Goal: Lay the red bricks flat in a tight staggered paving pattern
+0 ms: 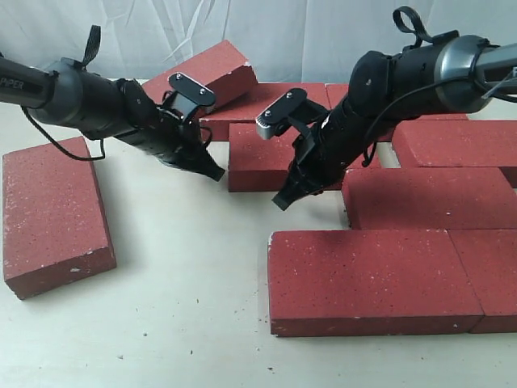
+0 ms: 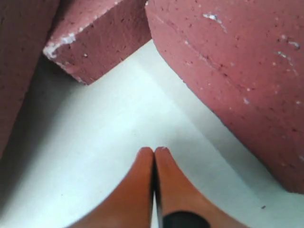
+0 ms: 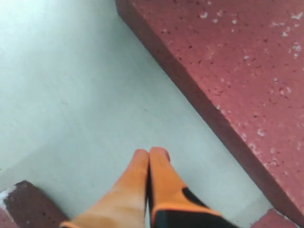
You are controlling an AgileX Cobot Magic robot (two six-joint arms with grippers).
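Observation:
Several red bricks lie flat on the pale table. One lone brick point(image 1: 55, 212) sits at the left, and a long one point(image 1: 371, 279) lies at the front beside another point(image 1: 493, 275). More sit behind, among them one point(image 1: 258, 158) in the middle. A brick point(image 1: 212, 69) at the back leans tilted on its neighbour. My left gripper point(image 1: 216, 172) point(image 2: 154, 151) is shut and empty, low over bare table just left of the middle brick point(image 2: 237, 71). My right gripper point(image 1: 281, 200) point(image 3: 151, 153) is also shut and empty, just off that brick's front edge and above the front brick's point(image 3: 237, 71) corner.
A white cloth backdrop point(image 1: 266, 28) hangs behind the table. Bare table point(image 1: 186, 275) lies between the lone left brick and the front row. Small dark crumbs point(image 1: 192, 352) dot the surface near the front edge.

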